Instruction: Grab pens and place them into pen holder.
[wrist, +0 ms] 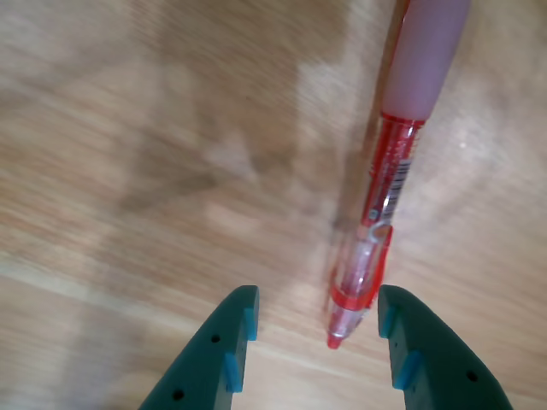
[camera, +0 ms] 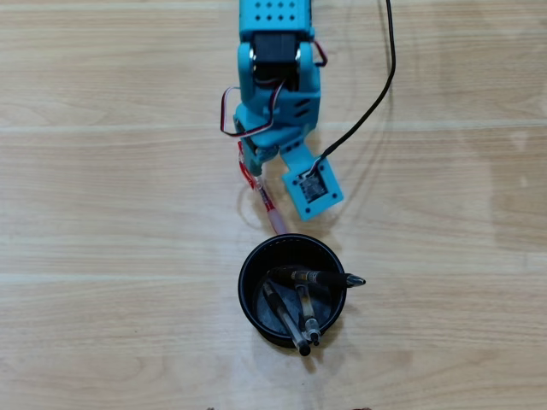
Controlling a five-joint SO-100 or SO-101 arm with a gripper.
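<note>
The black round pen holder (camera: 249,286) stands on the wooden table below the arm in the overhead view. Three pens lie in it: a black one (camera: 318,278) across the rim and two clear ones (camera: 285,319) leaning on the near rim. The red translucent pen (camera: 272,207) runs from my gripper (camera: 254,175) toward the holder, with its tip close to the rim. In the wrist view the red pen (wrist: 385,196) has its click end between my fingers (wrist: 235,342), nearer the right one. My gripper (wrist: 316,295) has its jaws wider apart than the pen.
A black cable (camera: 376,94) runs from the wrist camera (camera: 312,188) up the table on the right. The light wooden tabletop (camera: 102,213) spreads around the arm and holder.
</note>
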